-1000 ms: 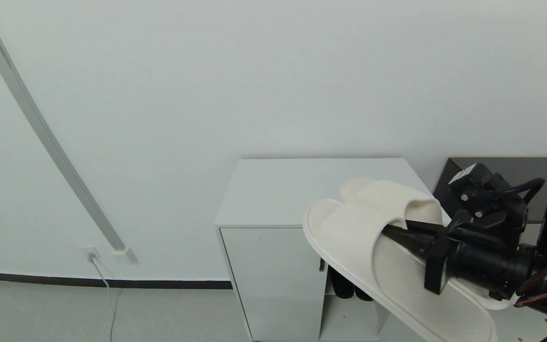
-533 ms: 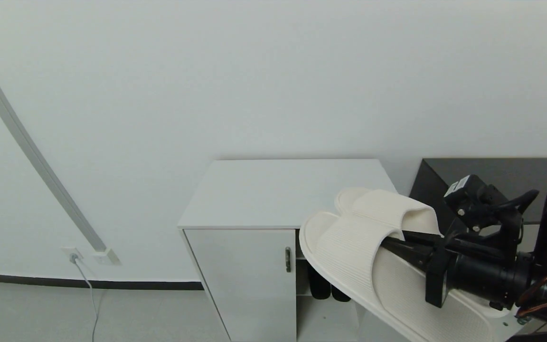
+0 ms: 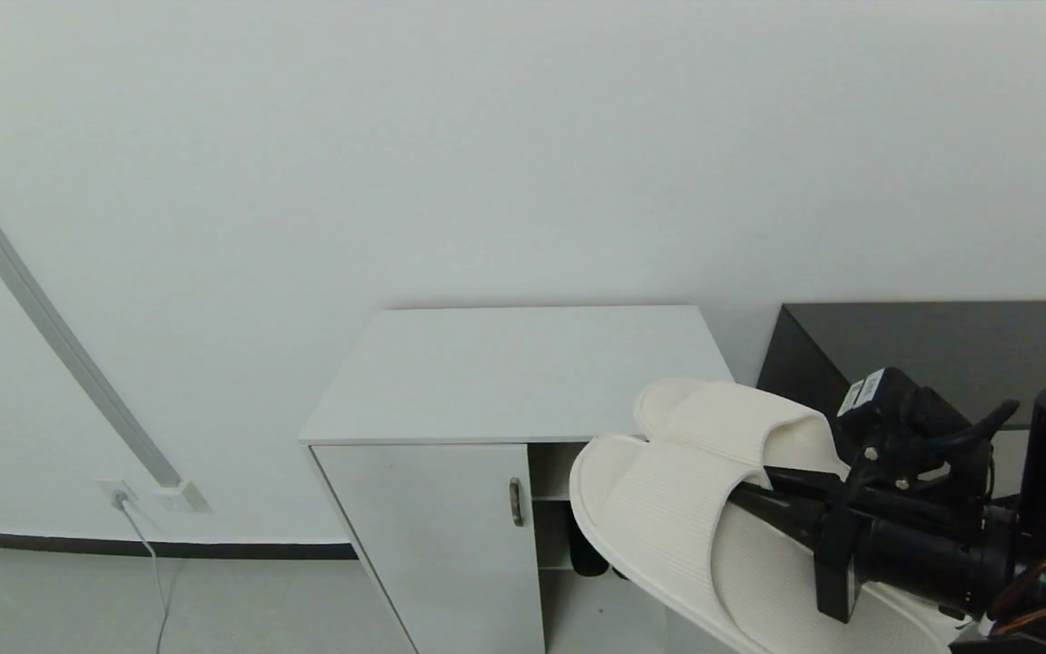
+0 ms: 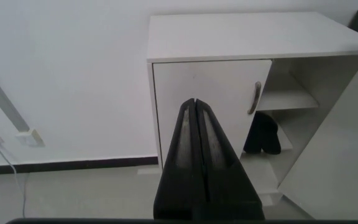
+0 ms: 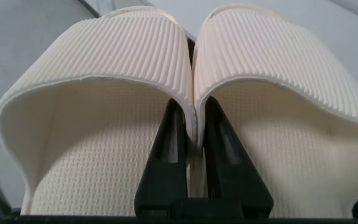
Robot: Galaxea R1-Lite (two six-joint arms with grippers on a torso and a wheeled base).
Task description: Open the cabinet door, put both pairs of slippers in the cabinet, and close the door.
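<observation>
Head view: the right gripper holds a pair of white slippers near the open side of the white cabinet. Left wrist view: the left gripper has its fingers pressed together, with nothing between them; dark slippers stand inside the white cabinet. Right wrist view: the right gripper pinches the inner edges of the white slippers together.

The white slippers are cloth, with ribbed straps over a waffle-textured insole, all of it matt. The cabinet is smooth, matt white board. Its door handle seems to be brushed metal, though it is small in view. The left gripper and right gripper are black hard plastic with a faint sheen.
</observation>
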